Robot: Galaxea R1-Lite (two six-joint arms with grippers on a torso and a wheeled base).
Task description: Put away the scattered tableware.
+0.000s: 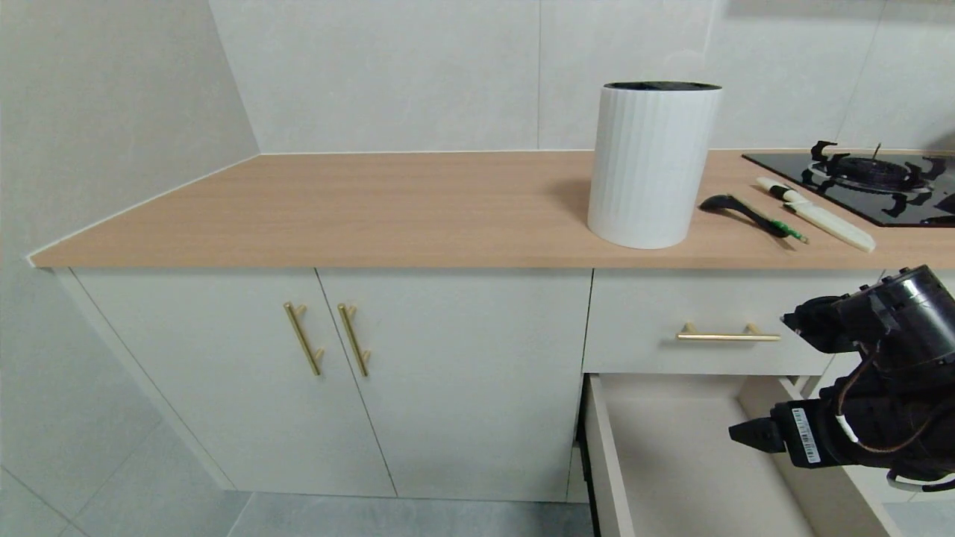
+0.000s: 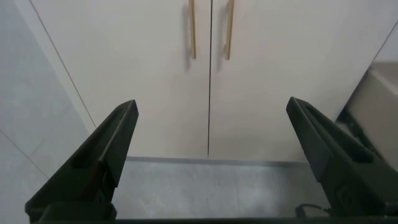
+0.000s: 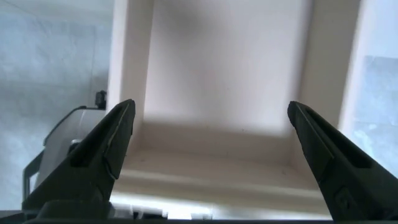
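A black spoon (image 1: 746, 214) with a green-tipped handle and a white knife (image 1: 817, 215) lie on the wooden countertop (image 1: 373, 209), right of a tall white ribbed holder (image 1: 649, 164). Below them the lower drawer (image 1: 671, 455) stands pulled out, its inside bare (image 3: 224, 62). My right gripper (image 1: 768, 380) hangs open just above that drawer at its right side, nothing between its fingers (image 3: 211, 109). My left gripper (image 2: 211, 104) is open too, low down and facing the double cabinet doors (image 2: 211, 74).
A black gas hob (image 1: 865, 179) sits at the counter's far right, just behind the knife. The upper drawer with a brass handle (image 1: 727, 336) is closed. Cabinet doors (image 1: 328, 373) with brass handles are closed. Walls bound the counter behind and at the left.
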